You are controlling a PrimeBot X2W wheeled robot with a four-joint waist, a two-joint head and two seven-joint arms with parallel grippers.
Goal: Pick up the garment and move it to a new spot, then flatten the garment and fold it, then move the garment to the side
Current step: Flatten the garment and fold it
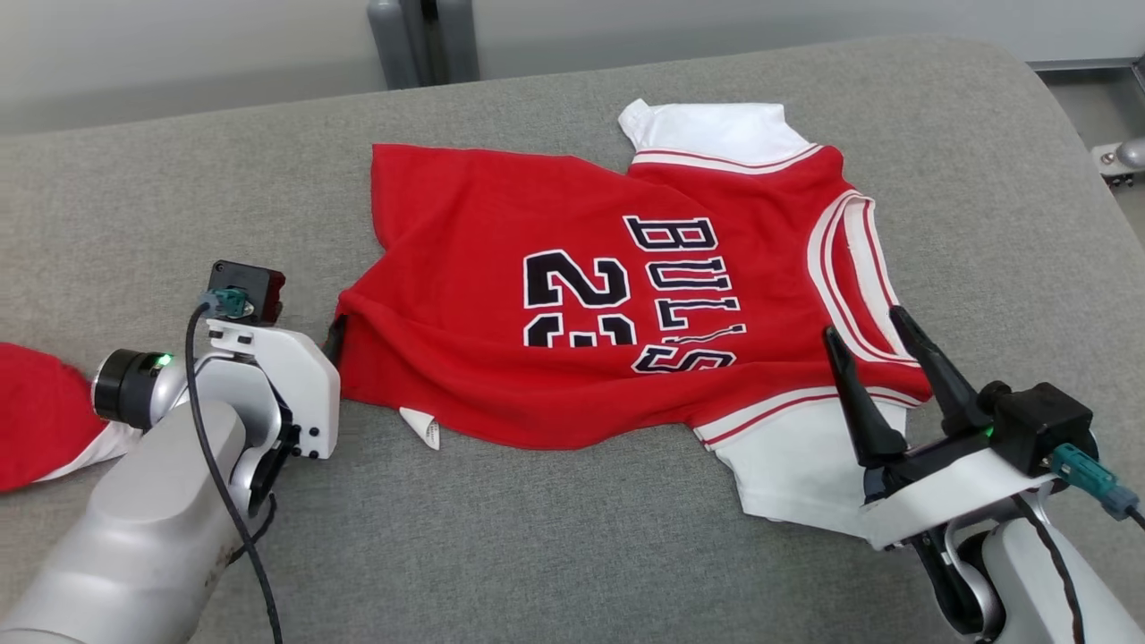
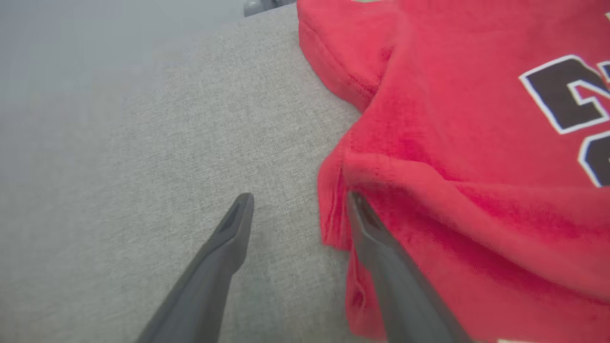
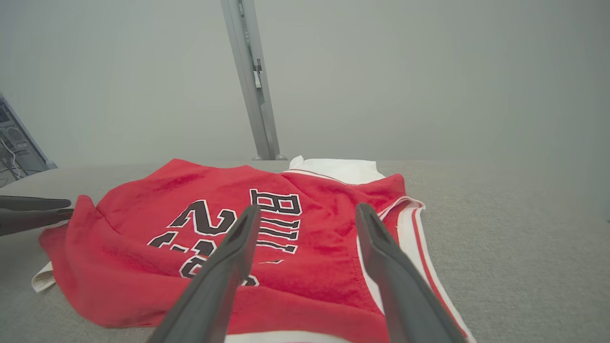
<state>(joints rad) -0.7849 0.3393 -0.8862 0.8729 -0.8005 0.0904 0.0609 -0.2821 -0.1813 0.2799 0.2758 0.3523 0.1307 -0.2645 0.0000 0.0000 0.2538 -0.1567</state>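
Left gripper (image 2: 300, 196), right gripper (image 3: 309, 207) spread; one jersey (image 1: 581, 295), maybe second garment (image 1: 36, 420)

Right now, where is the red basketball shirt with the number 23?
Head view: the red basketball shirt lies mid-picture on the grey fabric surface, between the left gripper and the right gripper.

Grey fabric surface (image 1: 537, 555) bears 2 garments: a red jersey (image 1: 483, 358) mid-surface, another red cloth (image 1: 36, 420) at its left edge

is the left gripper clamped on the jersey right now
No, the left wrist view shows the left gripper with fingers apart, the jersey lying beside one finger, not pinched between them.
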